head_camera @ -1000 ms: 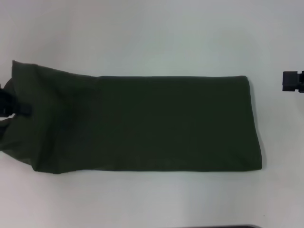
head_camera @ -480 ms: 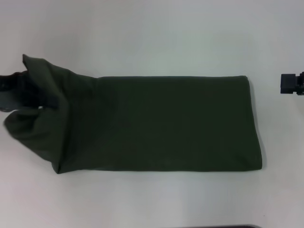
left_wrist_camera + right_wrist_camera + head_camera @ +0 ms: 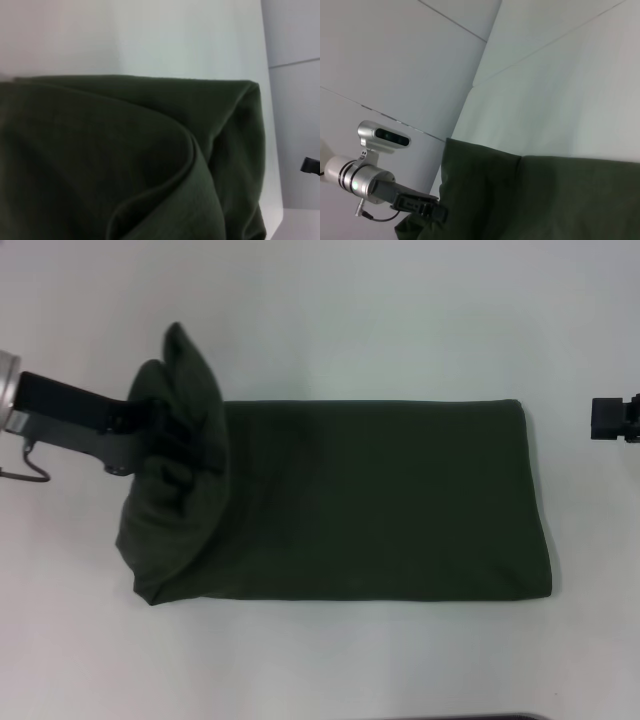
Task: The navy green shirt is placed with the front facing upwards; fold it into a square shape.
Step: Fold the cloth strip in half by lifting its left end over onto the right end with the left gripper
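You are folding the shirt (image 3: 380,500) (already a long strip): left pincer (image 3: 180,445) clamped on its end; right pincer (image 3: 612,418) parked, state unclear.

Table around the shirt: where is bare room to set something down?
The table is bare beyond the navy green shirt, along its near edge, and between it and the right claw. It is crowded where the left claw lifts the end.

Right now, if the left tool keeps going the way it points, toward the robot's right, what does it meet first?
Probably nothing solid: the left tool, shut on the lifted end of the shirt, points across the flat shirt. Carried lower, it would meet the cloth first; height is unclear. The right tool sits parked beyond the far end.
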Controlling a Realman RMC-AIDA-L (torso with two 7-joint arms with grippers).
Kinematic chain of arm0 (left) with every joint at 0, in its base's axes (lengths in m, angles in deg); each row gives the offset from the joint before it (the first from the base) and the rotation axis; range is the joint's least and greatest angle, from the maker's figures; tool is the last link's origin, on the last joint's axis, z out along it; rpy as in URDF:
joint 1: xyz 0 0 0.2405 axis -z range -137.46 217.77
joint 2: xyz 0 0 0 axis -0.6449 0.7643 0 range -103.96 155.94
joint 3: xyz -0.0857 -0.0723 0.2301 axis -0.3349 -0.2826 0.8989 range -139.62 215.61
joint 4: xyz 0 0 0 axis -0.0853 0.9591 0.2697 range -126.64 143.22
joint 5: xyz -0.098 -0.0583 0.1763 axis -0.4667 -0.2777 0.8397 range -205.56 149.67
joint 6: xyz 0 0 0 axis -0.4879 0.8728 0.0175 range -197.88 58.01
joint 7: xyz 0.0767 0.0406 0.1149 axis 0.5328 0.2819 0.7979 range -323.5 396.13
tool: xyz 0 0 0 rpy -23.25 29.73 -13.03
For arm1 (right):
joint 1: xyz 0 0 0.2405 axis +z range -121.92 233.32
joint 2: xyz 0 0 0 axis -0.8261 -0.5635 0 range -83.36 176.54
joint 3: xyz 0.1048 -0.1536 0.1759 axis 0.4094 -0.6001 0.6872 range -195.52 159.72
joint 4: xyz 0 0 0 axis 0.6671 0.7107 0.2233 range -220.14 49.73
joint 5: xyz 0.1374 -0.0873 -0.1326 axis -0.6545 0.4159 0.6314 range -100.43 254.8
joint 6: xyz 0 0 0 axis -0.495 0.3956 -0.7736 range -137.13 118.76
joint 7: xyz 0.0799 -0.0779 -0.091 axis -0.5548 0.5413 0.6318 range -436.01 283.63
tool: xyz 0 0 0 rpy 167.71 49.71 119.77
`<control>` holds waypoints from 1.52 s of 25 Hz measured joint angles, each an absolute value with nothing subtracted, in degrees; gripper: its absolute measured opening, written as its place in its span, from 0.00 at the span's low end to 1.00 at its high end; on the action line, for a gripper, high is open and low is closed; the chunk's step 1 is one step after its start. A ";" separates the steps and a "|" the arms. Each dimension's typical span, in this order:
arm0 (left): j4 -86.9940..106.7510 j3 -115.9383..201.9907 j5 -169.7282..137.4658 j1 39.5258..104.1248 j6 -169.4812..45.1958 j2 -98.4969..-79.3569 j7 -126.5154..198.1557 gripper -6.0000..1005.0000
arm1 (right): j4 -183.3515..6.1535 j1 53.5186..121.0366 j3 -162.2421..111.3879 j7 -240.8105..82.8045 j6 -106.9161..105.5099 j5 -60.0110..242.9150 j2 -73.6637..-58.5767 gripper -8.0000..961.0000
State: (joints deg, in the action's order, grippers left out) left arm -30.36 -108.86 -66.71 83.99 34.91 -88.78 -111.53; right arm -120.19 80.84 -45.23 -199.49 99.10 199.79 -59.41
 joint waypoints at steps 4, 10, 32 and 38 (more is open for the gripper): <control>-32.88 -108.78 -67.09 84.36 36.03 -90.64 -112.08 0.05 | -120.19 80.77 -45.23 -199.50 99.10 199.79 -59.42 0.87; -33.42 -107.87 -69.10 85.52 36.73 -92.71 -112.37 0.05 | -120.19 80.75 -45.23 -199.50 99.09 200.00 -59.31 0.87; -33.51 -104.26 -71.29 92.19 33.28 -97.54 -112.87 0.05 | -120.18 81.34 -45.23 -199.50 98.90 201.29 -59.40 0.87; -32.87 -102.42 -71.36 92.06 31.81 -97.35 -112.92 0.05 | -120.18 81.35 -45.24 -199.50 98.77 201.29 -59.40 0.87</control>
State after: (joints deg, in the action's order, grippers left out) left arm -32.87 -102.42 -71.36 92.06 31.81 -97.35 -112.92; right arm -120.18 81.35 -45.24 -199.50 98.77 201.29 -59.40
